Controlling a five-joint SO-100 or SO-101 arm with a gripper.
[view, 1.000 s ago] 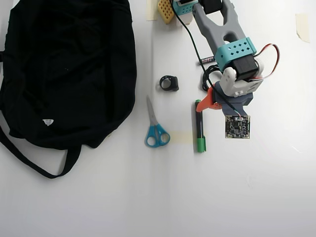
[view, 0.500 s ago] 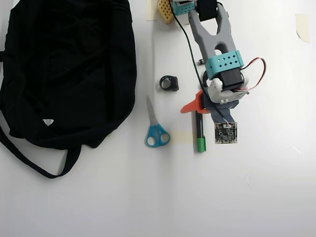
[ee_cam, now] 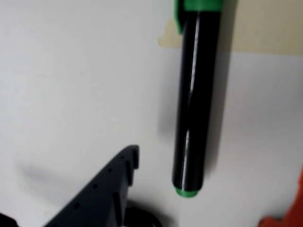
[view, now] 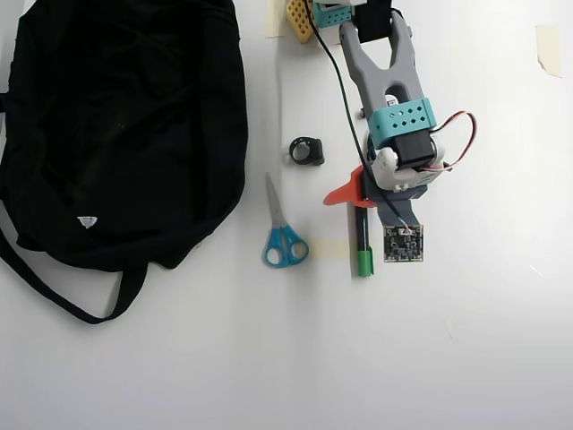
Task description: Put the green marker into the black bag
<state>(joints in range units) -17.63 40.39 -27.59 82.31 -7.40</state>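
Note:
The green marker [view: 362,240] lies lengthwise on the white table, black barrel with its green cap toward the bottom of the overhead view. My gripper [view: 356,201] hangs over the marker's upper end, open, its orange finger [view: 343,193] splayed out to the left. In the wrist view the marker [ee_cam: 194,109] runs top to bottom and its small green end sits between the dark finger [ee_cam: 102,189] at lower left and the orange finger [ee_cam: 289,208] at the right edge. Nothing is held by the gripper [ee_cam: 215,165]. The black bag [view: 116,125] fills the left side, a white tag on it.
Blue-handled scissors [view: 284,233] lie between bag and marker. A small black ring-shaped object [view: 307,150] sits above them. A beige tape patch [view: 329,249] lies beside the marker's cap, another [view: 548,47] at the top right. The arm's base and a yellow part [view: 300,18] are at the top.
The arm has swung left and down toward the marker. The gripper, earlier to the right of the marker, now straddles its upper end with the orange finger spread to the left.

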